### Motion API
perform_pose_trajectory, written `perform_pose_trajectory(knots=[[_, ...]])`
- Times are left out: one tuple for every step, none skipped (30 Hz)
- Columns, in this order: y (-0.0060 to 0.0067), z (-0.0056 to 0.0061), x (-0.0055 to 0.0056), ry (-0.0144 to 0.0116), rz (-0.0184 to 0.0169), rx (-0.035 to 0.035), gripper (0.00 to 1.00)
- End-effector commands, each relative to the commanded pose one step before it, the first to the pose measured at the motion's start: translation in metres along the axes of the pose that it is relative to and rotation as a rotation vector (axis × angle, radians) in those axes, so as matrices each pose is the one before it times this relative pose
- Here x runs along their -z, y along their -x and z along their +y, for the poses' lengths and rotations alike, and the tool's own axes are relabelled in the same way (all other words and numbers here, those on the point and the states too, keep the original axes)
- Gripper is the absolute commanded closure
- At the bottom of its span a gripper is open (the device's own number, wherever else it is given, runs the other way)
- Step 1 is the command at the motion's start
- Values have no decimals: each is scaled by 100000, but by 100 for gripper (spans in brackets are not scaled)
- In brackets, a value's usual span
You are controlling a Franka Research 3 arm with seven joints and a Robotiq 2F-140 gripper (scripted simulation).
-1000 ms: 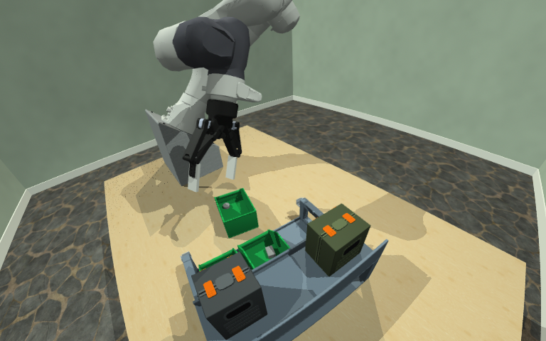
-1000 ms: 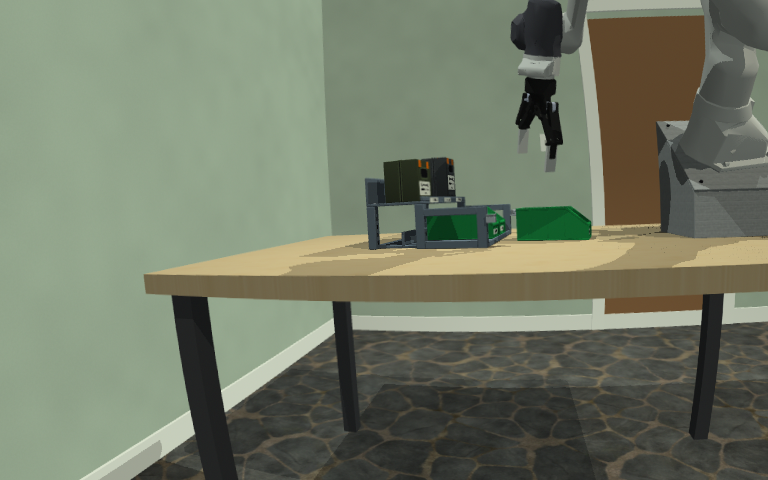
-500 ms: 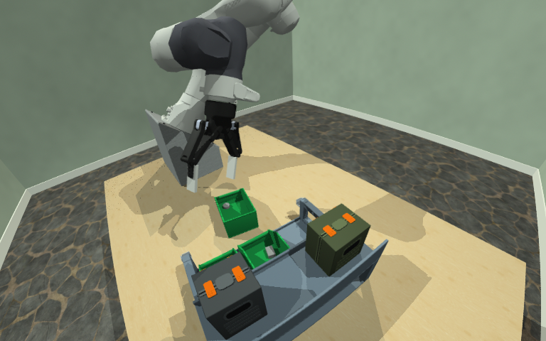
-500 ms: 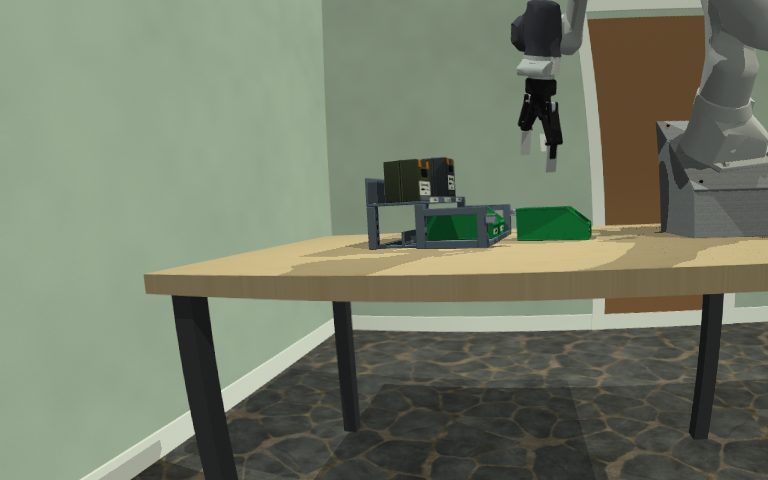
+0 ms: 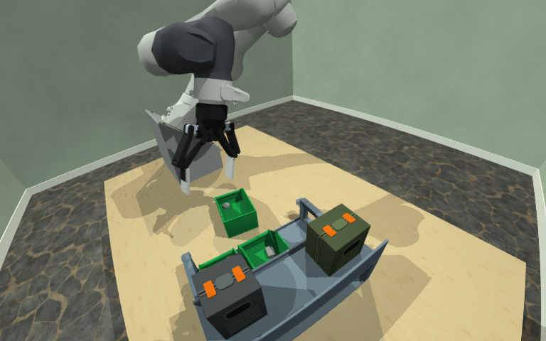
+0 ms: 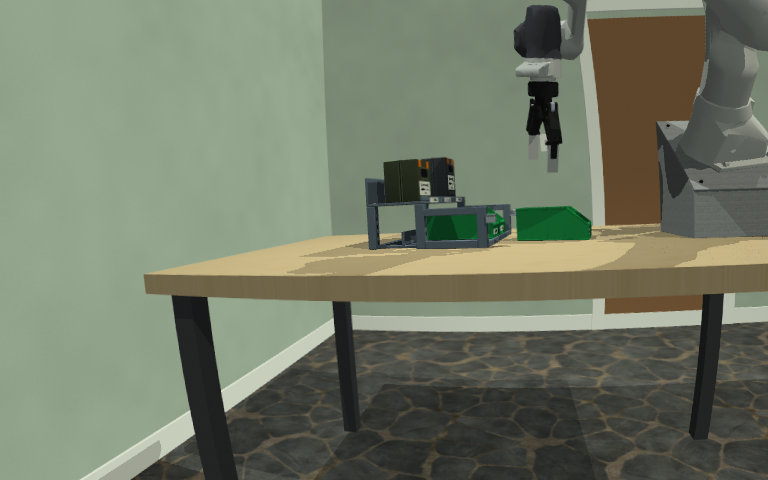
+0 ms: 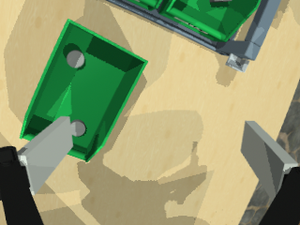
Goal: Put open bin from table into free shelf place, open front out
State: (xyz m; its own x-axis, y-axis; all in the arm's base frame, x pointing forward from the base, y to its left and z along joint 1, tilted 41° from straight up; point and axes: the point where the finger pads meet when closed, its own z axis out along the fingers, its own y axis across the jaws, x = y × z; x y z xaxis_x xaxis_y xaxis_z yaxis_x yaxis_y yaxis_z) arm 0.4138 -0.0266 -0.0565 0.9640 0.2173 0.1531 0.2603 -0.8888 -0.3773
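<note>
Now the left-hand green bin (image 5: 217,259) is mostly hidden by the dark grey case (image 5: 229,295); in the wrist view, the shelf (image 7: 253,49) is cut off.

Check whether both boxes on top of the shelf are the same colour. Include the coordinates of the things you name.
No: one box (image 5: 337,236) (image 6: 403,181) is olive green and the other (image 5: 231,297) is dark grey.

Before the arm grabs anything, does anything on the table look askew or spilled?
Nothing looks spilled or damaged. The green open plastic bin stands off the blue-grey metal shelf, turned at an angle to the jaws, its round grey parts inside.
</note>
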Motion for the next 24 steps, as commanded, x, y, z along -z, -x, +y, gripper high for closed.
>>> perform_pose_trajectory(knots=[[505, -1071, 204, -9497, -1881, -16560, 0], [149, -33, -20, -1336, -306, -2136, 0], [143, -29, -16, -1289, -305, -2061, 0], [137, -25, -13, -1249, -304, -1998, 0], [133, -22, -9, -1216, -305, -1946, 0], [129, -19, -6, -1193, -307, -1911, 0], [126, -16, -3, -1174, -310, -1879, 0], [124, -14, 0, -1161, -315, -1859, 0], [0, 0, 0, 0, 0, 0, 0], [0, 0, 0, 0, 0, 0, 0], [170, -16, 5, -1617, -451, -2589, 0], [155, -11, 9, -1491, -430, -2387, 0], [141, -7, 12, -1365, -406, -2186, 0], [127, -4, 15, -1240, -379, -1986, 0], [113, -1, 16, -1116, -349, -1788, 0], [100, 0, 17, -995, -318, -1594, 0], [88, 1, 16, -877, -286, -1405, 0], [76, 2, 16, -763, -253, -1222, 0], [65, 3, 14, -653, -219, -1046, 0], [54, 3, 13, -548, -186, -878, 0], [44, 2, 11, -450, -155, -721, 0], [35, 2, 9, -359, -124, -575, 0], [27, 2, 7, -276, -96, -441, 0], [20, 1, 5, -201, -71, -323, 0]])
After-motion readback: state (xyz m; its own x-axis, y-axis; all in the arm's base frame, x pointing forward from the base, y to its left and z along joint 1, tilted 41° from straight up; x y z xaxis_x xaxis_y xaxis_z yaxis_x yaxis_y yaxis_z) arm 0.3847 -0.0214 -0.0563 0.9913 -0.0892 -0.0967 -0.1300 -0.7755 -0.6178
